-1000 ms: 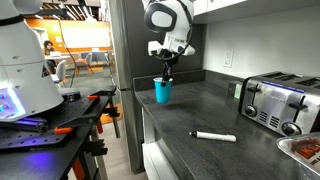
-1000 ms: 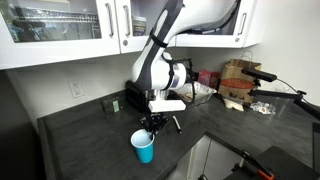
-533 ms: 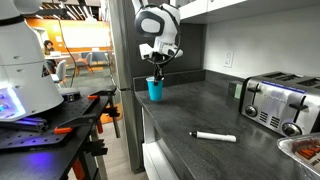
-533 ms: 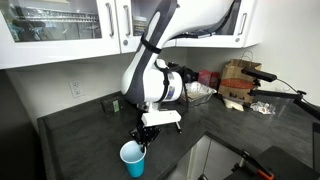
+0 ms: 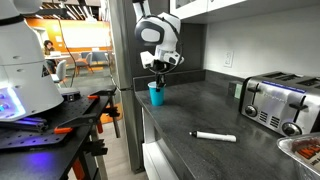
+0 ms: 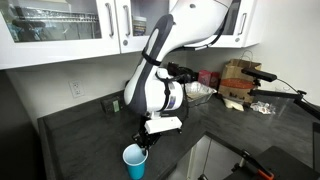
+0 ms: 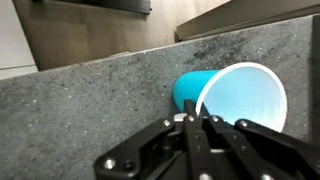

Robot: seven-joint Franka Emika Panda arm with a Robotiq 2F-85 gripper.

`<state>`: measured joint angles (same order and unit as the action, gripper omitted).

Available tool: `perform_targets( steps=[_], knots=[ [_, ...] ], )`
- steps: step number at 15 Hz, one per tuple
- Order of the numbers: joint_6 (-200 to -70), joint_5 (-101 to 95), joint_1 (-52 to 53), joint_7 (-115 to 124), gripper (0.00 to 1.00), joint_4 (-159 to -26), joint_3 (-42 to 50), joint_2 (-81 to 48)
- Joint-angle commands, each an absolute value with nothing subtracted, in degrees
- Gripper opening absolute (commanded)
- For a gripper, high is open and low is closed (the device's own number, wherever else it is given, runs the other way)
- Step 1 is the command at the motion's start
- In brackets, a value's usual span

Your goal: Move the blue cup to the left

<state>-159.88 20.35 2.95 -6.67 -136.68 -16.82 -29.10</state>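
Note:
The blue cup (image 5: 155, 94) stands upright at the far left end of the dark counter (image 5: 215, 110), close to its edge. It shows in both exterior views, low near the counter's front edge in one (image 6: 134, 163). My gripper (image 5: 157, 82) comes down from above and is shut on the cup's rim, one finger inside and one outside. In the wrist view the cup (image 7: 238, 92) fills the right side and my gripper (image 7: 193, 118) pinches its left rim. The cup's base appears to rest on the counter.
A silver toaster (image 5: 278, 103) stands at the right end of the counter. A black-and-white marker (image 5: 213, 136) lies near the front edge. A silver foil tray corner (image 5: 305, 150) shows at lower right. A wall panel (image 5: 125, 60) rises just behind the cup.
My gripper has carried the cup leftward along the counter toward its end; the move over the last half second is small.

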Motion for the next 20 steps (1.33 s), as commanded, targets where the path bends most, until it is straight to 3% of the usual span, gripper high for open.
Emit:
perform_targets(
  steps=[1, 4, 5, 7, 15, 20],
  knots=[
    [-161.86, 19.22, 2.31, -7.19, 0.01, -135.81, -17.12, -30.91],
    [-161.93, 19.01, 2.55, -6.92, 0.01, -135.77, -16.99, -30.90],
    [-161.66, 18.73, 2.82, -6.57, 0.30, -135.77, -16.67, -30.86],
    [-161.60, 18.45, 2.91, -6.44, 0.38, -135.69, -16.49, -31.01],
    [-162.84, 17.74, 2.15, -6.46, 0.97, -136.13, -17.80, -30.26],
    [-157.50, 17.37, 2.64, -5.39, 1.00, -137.05, -18.10, -25.08]
  ],
)
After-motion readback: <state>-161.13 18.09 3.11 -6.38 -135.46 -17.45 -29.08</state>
